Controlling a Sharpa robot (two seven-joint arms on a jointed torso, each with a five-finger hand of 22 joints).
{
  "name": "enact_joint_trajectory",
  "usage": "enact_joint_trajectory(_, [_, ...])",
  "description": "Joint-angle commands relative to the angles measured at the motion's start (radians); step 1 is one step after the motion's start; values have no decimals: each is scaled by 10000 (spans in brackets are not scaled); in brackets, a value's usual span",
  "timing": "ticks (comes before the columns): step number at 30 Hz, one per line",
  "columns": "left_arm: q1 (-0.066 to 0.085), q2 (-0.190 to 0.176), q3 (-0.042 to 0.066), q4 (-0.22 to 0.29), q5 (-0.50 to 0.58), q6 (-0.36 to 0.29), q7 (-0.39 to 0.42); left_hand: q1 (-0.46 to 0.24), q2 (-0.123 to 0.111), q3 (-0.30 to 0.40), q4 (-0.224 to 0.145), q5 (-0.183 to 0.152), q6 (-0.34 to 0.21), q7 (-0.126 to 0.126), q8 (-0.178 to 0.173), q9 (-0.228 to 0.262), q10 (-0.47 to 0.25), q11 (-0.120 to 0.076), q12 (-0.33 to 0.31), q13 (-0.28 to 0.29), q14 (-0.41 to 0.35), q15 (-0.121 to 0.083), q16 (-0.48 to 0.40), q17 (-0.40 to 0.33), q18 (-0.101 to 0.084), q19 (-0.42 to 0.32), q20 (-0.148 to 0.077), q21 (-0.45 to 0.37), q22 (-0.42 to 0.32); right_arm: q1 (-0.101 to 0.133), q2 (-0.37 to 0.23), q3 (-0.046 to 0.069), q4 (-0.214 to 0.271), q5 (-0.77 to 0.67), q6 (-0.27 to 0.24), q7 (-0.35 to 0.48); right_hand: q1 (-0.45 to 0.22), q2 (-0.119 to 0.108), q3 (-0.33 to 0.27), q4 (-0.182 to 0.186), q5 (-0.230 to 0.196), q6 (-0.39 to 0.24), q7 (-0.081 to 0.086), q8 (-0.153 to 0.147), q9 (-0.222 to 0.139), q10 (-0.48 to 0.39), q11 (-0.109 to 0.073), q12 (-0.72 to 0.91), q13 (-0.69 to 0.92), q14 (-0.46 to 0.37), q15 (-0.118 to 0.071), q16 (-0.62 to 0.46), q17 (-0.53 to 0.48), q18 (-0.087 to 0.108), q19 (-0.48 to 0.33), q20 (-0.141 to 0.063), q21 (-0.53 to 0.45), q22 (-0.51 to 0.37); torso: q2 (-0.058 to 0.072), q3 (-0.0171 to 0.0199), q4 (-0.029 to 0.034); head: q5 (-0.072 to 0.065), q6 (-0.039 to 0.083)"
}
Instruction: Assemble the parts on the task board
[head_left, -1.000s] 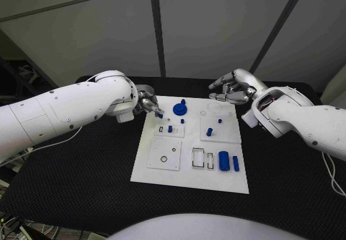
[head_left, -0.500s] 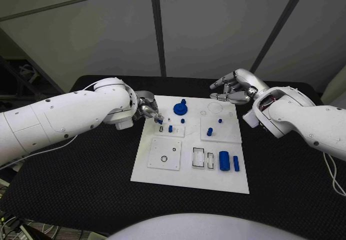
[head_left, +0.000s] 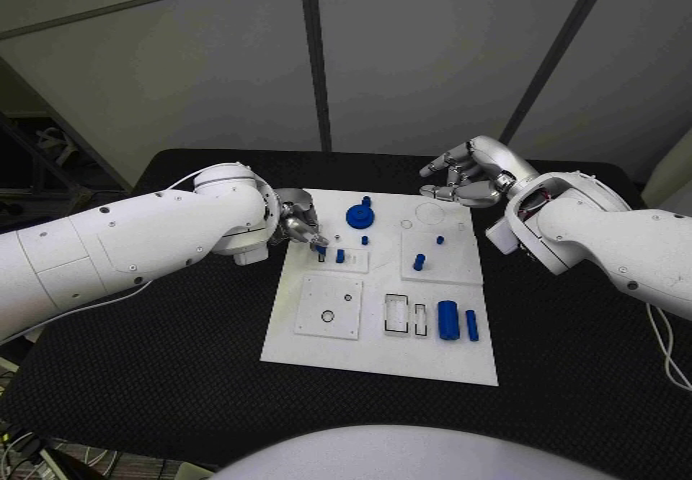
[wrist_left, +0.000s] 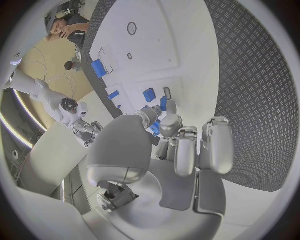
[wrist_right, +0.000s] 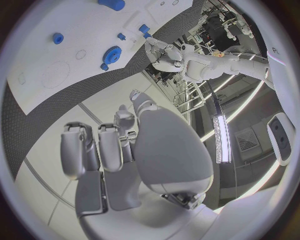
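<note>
Table (head_left: 159, 380), black and textured, carries the white board (head_left: 378, 355) in its middle, and both white arms reach in over the far end. Left arm (head_left: 130, 240) sits a little nearer to me than a second ago, its hand (head_left: 299, 222) now at the board's left edge, over the small raised plate (head_left: 342, 262) with the slot. That hand pinches a small blue part (wrist_left: 155, 128) between thumb and a finger, the other fingers curled beside it; in the wrist view the part hangs just above the plate, next to the blue peg (head_left: 340, 257) already standing there. So the move looks like an approach to insertion, not yet seated as far as I can judge. Right hand (head_left: 469, 175) hovers at the far right corner of the board, unmoved across the second, fingers loosely curled with nothing in them. On the board, nothing else has shifted: the gear (head_left: 361, 216) stands at the far end, a peg (head_left: 418, 264) mid-board, and the cylinder (head_left: 449, 321) and bar (head_left: 472, 326) lie at the near right. Writing? None legible on the board, arms or parts.
</note>
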Motion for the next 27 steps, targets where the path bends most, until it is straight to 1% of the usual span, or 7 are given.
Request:
enact_joint_trajectory(1, [-24, 35, 0, -23, -280, 147, -30, -40, -38, 1129, -1087, 70, -21, -25, 38, 18, 52, -49, -33, -12, 1035, -84, 24, 2633, -265, 88, -4, 64, 923, 16, -4, 6, 10, -26, 65, 63, -59, 57, 32, 47, 44, 9, 17, -20, -13, -67, 12, -32, -5, 516, -73, -48, 557, 53, -71, -13, -70, 1008, -4, -4, 4, 15, -14])
enact_joint_trajectory(6, [-51, 50, -4, -35, -307, 337, -39, -54, -62, 1173, -1104, 69, -21, -25, 44, 26, 50, -50, -43, -25, 1035, -85, 24, 2633, -263, 83, -5, 58, 917, 16, -7, 6, 5, -26, 70, 66, -59, 57, 32, 47, 44, 9, 17, -20, -13, -67, 12, -32, -5, 516, -73, -48, 557, 53, -71, -13, -70, 1008, -12, -8, 11, -18, -9])
enact_joint_trajectory(10, [-62, 52, -6, -49, -315, 416, -43, -54, -62, 1173, -1104, 69, -21, -25, 44, 26, 50, -50, -43, -25, 1035, -85, 24, 2633, -263, 83, -5, 58, 917, 15, -3, 6, 6, -26, 78, 67, -59, 57, 32, 47, 44, 9, 17, -20, -13, -67, 12, -32, -5, 516, -73, -48, 557, 53, -71, -13, -70, 1008, -2, 2, 8, -12, -2])
enact_joint_trajectory(15, [-73, 64, -8, -42, -318, 509, -46, -61, -77, 1203, -1117, 70, -20, -26, 49, 31, 43, -50, -58, -43, 1035, -85, 24, 2633, -263, 83, -5, 57, 918, 15, 2, 5, -3, -26, 103, 74, -59, 57, 32, 47, 44, 9, 17, -20, -13, -67, 12, -32, -5, 516, -73, -48, 557, 53, -71, -13, -70, 1008, -12, -6, 13, -9, -9])
enact_joint_trajectory(20, [-80, 63, -10, -37, -319, 614, -52, -71, -108, 1247, -1141, 70, -17, -27, 57, 40, 48, -52, -59, -44, 1035, -86, 24, 2633, -265, 87, -6, 60, 925, 15, 7, 5, -13, -23, 132, 83, -59, 57, 32, 47, 44, 9, 17, -20, -13, -67, 12, -32, -5, 516, -73, -48, 557, 53, -71, -13, -70, 1008, -12, 4, 9, -6, -11])
enact_joint_trajectory(27, [-90, 45, -10, -8, -320, 762, -58, -85, -142, 1294, -1166, 68, -7, -29, 67, 50, 59, -54, -56, -41, 1035, -86, 24, 2633, -264, 85, -6, 56, 923, 14, 11, 5, -28, -6, 159, 101, -59, 57, 32, 47, 44, 9, 17, -20, -13, -67, 12, -32, -5, 516, -73, -48, 557, 53, -71, -13, -70, 1008, -8, 1, 10, 21, -22])
